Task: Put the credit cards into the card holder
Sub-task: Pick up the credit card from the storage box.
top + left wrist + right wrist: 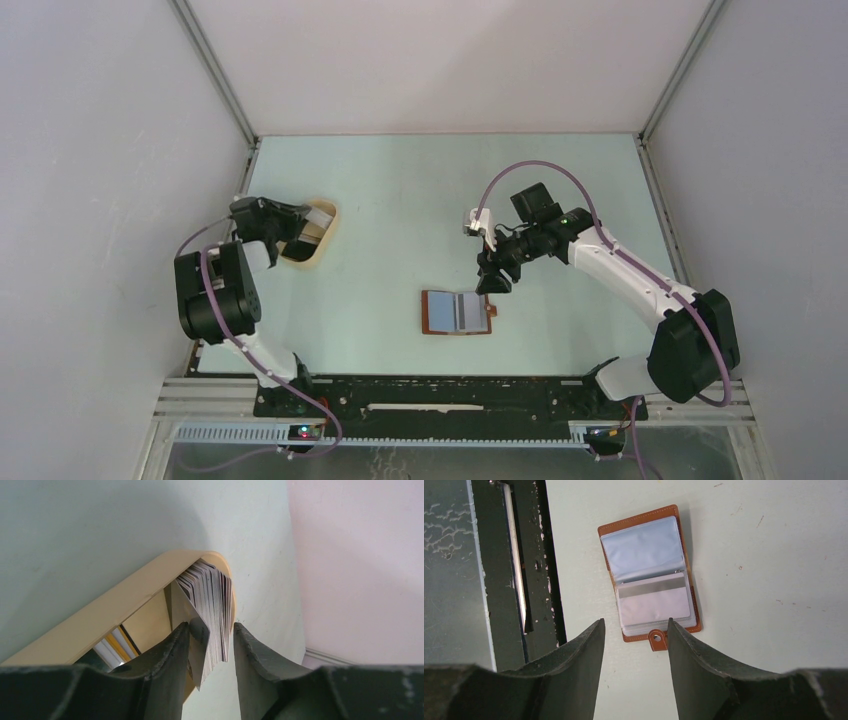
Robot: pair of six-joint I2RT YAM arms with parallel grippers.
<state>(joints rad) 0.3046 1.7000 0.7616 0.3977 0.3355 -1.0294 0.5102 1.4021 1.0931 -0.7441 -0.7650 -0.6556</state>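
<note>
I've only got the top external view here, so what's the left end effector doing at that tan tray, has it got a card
Observer: The left wrist view shows the left end effector open. Its fingers straddle a stack of credit cards standing on edge in the tray, and they are not closed on any card.
Operator: What's inside the card holder?
Observer: In the right wrist view the card holder lies open with clear sleeves. One sleeve holds a card with a grey stripe.
Operator: And the right end effector?
Observer: The right end effector is open and empty, and the holder's clasp tab shows between its fingers.
</note>
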